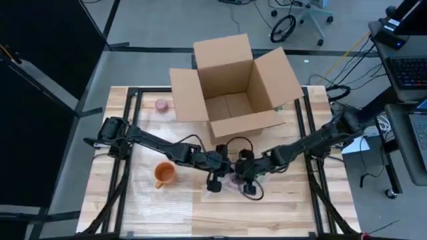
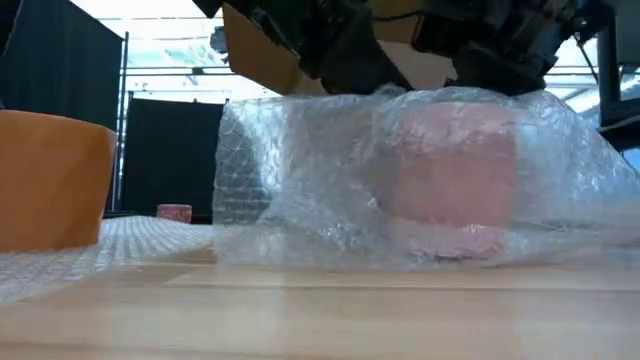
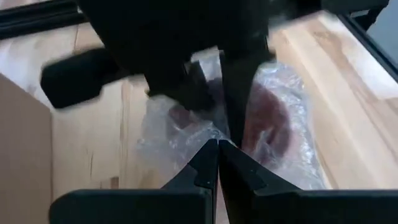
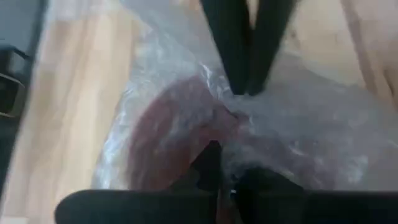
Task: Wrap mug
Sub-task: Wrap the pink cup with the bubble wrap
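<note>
My left tool (image 3: 217, 148) is pinched tight on the bubble wrap (image 2: 300, 170). My right tool (image 4: 227, 163) pinches the wrap too, just beside it. A pink mug (image 2: 455, 175) sits inside the wrap on the desk (image 1: 280, 207). An orange mug (image 1: 164, 175) stands nearby. A box (image 1: 230, 83) is behind.

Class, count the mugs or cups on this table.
2: an orange ceramic mug near the left arm, a pink mug under clear bubble wrap between both grippers.
</note>
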Controlling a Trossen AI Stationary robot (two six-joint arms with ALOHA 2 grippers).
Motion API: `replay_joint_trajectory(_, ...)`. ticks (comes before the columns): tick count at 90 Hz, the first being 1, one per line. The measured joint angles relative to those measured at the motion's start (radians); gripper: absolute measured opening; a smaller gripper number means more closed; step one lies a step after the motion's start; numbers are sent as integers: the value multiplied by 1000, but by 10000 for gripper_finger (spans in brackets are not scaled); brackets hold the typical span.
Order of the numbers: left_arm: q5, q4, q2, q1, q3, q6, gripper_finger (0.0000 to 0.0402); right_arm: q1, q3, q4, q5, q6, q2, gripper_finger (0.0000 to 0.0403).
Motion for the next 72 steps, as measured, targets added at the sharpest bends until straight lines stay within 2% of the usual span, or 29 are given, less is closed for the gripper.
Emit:
replay_joint_trajectory(24, 77, 28, 50, 0, 2, 19, 1, -9, 155, -188, -34, -82, 133, 0)
replay_joint_trajectory(50, 87, 41, 119, 4, 6, 12, 1, -5, 214, -275, -45, -81, 140, 3)
replay_joint_trajectory(59, 87, 39, 120, 5, 6, 9, 1, -6, 217, -277, -48, -78, 137, 20)
replay_joint_trajectory(72, 88, 33, 119, 7, 6, 6, 1, -7, 218, -284, -47, -76, 122, 64)
